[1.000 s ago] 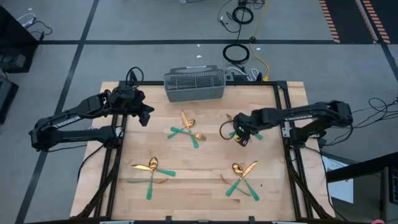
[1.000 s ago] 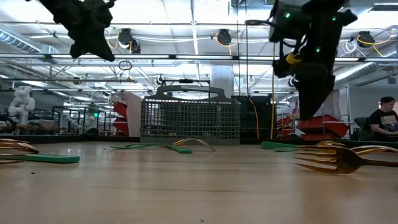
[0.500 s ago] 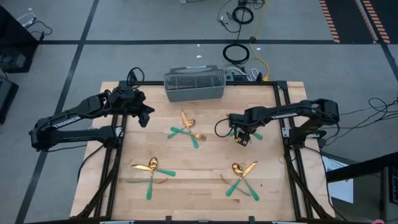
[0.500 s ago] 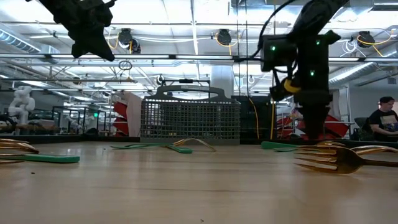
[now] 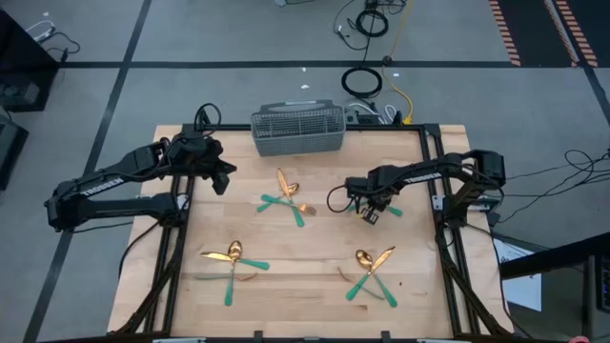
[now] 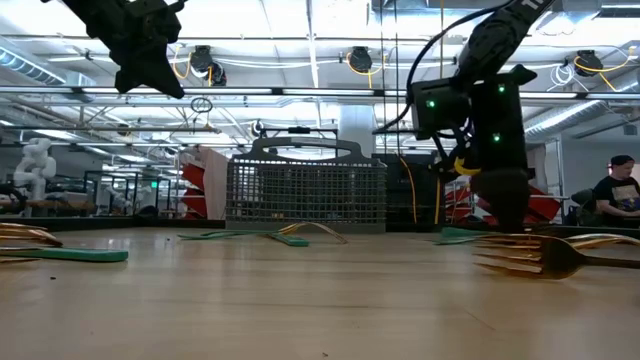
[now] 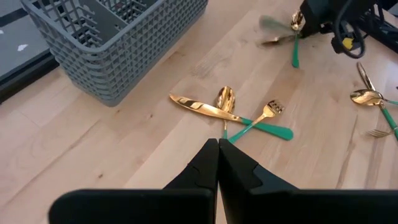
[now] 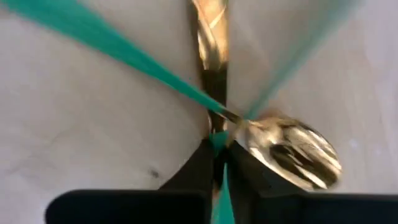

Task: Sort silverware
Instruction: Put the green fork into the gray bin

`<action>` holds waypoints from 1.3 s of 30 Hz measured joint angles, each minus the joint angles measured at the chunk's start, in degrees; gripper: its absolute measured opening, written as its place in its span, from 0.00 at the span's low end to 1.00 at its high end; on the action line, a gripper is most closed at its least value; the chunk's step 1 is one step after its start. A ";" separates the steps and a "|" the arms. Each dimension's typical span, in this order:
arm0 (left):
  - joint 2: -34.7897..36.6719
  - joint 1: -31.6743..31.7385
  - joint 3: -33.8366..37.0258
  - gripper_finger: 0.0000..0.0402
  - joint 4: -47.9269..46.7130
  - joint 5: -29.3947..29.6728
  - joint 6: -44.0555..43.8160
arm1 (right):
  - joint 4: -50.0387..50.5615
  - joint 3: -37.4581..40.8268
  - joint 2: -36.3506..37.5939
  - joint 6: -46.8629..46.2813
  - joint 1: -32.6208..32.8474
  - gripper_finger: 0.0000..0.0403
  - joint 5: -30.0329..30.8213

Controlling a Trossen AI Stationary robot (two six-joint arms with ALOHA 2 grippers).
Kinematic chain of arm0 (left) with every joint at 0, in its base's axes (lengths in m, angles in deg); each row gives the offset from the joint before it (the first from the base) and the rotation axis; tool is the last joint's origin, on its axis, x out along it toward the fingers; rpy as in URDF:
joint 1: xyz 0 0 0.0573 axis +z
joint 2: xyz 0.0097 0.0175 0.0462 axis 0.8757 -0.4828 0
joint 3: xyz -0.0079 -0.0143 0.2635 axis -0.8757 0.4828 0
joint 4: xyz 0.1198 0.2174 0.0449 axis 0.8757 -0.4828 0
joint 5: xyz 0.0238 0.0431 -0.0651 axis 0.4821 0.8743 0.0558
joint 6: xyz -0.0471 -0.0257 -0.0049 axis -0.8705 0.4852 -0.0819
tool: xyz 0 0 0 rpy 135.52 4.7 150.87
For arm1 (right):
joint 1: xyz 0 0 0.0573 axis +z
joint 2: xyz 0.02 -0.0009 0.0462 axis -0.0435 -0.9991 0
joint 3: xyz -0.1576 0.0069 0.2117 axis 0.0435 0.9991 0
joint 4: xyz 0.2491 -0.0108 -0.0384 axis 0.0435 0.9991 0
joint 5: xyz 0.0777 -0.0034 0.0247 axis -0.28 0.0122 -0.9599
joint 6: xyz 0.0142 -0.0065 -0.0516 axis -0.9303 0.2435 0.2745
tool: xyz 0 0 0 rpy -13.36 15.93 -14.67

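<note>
The silverware lies on the wooden table in small crossed piles of gold heads and teal handles: one at far middle (image 5: 286, 197), one near left (image 5: 232, 259), one near right (image 5: 370, 273) and one far right (image 5: 389, 207). My right gripper (image 5: 370, 210) stands down on the far right pile, shut on a teal handle (image 8: 219, 142); a gold spoon bowl (image 8: 291, 152) lies beside its fingertips. My left gripper (image 5: 222, 181) is shut and empty, high above the table's far left (image 7: 217, 149). My right gripper pinches a slim teal handle (image 8: 221, 180) between its two fingers, close to where the handle meets its gold head (image 8: 210, 43). The fingers come from above, pointing down, one on each side of the handle. Whether the piece is off the table I cannot tell.
The grey wire-mesh caddy basket (image 5: 297, 130) stands at the table's far edge, middle. A fork (image 6: 540, 255) lies close to the low camera. Bare wood shows between the piles. A person (image 6: 620, 190) sits in the room beyond the table.
My right gripper has gone down onto the far right pile until its fingertips reach table level, and its wrist has turned as it sank.
</note>
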 joint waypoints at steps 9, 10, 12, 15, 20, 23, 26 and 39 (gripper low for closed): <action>0.00 0.02 0.00 0.03 0.02 0.02 0.24 | 12.46 -7.00 10.89 -2.55 0.29 0.00 0.14; 0.00 0.04 0.00 0.03 0.04 0.02 0.24 | 13.41 -8.60 11.97 -1.62 0.29 0.00 0.49; 0.00 0.04 0.00 0.03 0.02 0.02 0.23 | 16.25 -13.05 13.30 1.72 0.36 0.00 3.58; 0.00 0.04 0.00 0.03 0.02 0.02 0.22 | 24.98 -21.91 12.04 10.57 1.04 0.00 15.45; 0.00 0.04 0.00 0.03 0.02 0.02 0.20 | 31.79 -40.14 5.51 39.40 0.64 0.00 40.67; 0.00 0.04 0.00 0.03 0.02 0.02 0.22 | 29.27 -49.72 0.37 60.57 -1.96 0.00 47.54; 0.00 0.04 0.00 0.03 0.02 1.29 0.18 | 25.97 -55.92 -4.25 77.90 -5.83 0.00 52.95; 0.00 0.04 0.00 0.03 0.04 6.25 0.22 | 8.19 -59.49 -16.15 121.42 -13.93 0.00 56.83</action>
